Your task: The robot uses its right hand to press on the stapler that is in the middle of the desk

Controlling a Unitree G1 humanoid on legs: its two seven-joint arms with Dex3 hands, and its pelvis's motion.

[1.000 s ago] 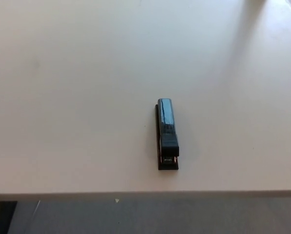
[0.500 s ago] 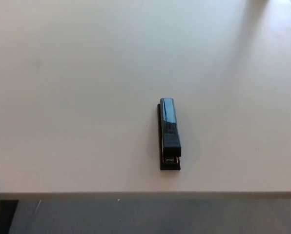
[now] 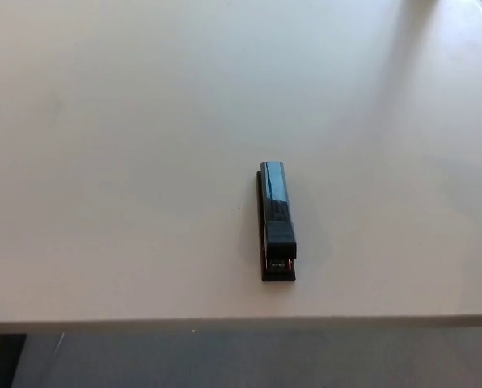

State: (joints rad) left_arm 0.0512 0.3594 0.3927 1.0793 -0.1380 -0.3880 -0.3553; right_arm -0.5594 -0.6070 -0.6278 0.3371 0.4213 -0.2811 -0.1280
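A black stapler (image 3: 276,220) lies on the pale desk (image 3: 128,162), a little right of the middle and close to the near edge. Its length runs away from me, with the nose end nearest the edge. The glossy top arm rests down on its base. Neither of my hands nor any part of my arms shows in the head view.
The desk's front edge (image 3: 225,322) crosses the bottom of the picture, with grey floor (image 3: 265,360) below it. A soft shadow falls across the far right of the desk.
Only the whole picture shifted by a few pixels and back, so the camera moved slightly. The stapler has stayed in place.
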